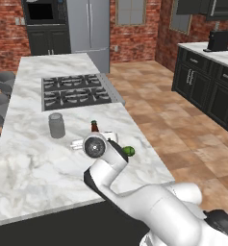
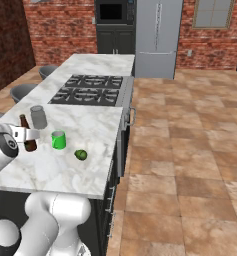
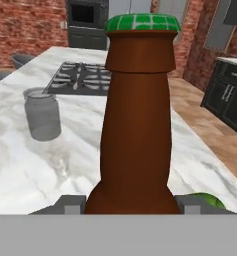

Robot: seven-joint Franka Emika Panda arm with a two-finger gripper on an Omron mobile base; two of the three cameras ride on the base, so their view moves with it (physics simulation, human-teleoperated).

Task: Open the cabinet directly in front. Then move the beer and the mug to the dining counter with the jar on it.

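Our gripper (image 2: 29, 134) clasps the brown beer bottle (image 2: 27, 135) at the left of the right base view, standing upright on the marble dining counter (image 2: 90, 130). The green mug (image 2: 58, 139) sits just right of it, the grey jar (image 2: 38, 117) behind.

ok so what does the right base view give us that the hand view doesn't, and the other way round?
Right base view: the mug standing beside the beer and the whole of a small round green thing nearer the counter edge.
Hand view: the beer's green cap close up, the fingertips against either side of the bottle with the jaws closed on it, and black base cabinets at the right.
Both: the beer, the jar, the cooktop, the stools, the tiled floor and the dining counter.
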